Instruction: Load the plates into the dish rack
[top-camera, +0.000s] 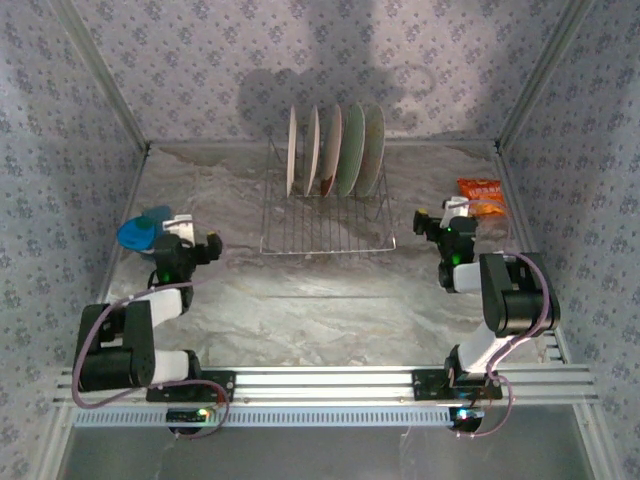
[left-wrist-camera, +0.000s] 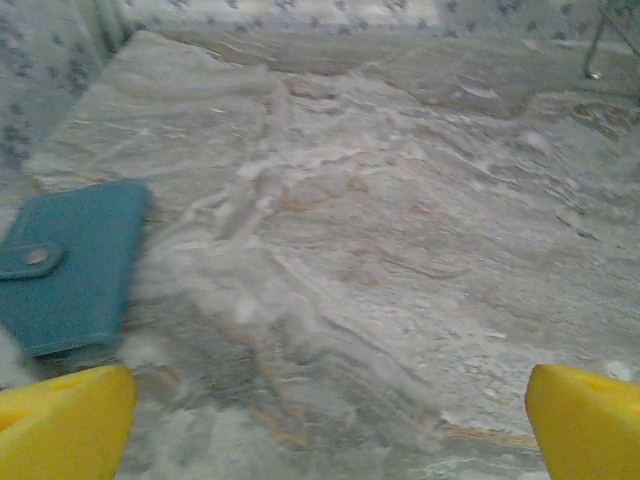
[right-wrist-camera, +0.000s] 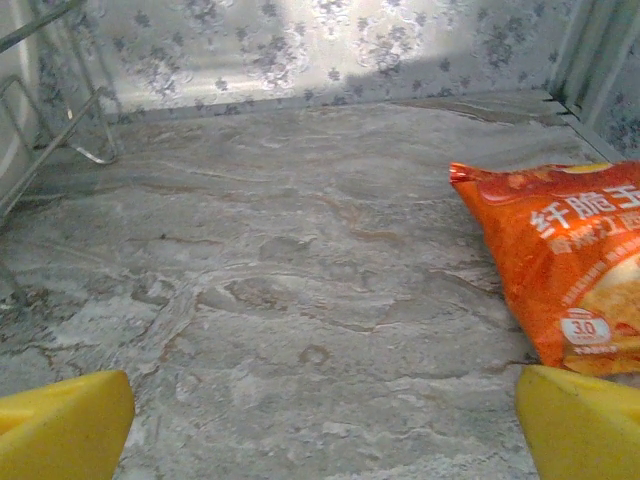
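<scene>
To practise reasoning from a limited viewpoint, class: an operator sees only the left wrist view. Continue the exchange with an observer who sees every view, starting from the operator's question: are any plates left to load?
Observer: None that I can see. Five plates stand upright in the dish rack.
Operator: What lies near the right gripper?
Observer: An orange snack packet, just ahead and to its right.
Operator: Is that gripper holding anything?
Observer: No, it is open with nothing between its fingers.
</scene>
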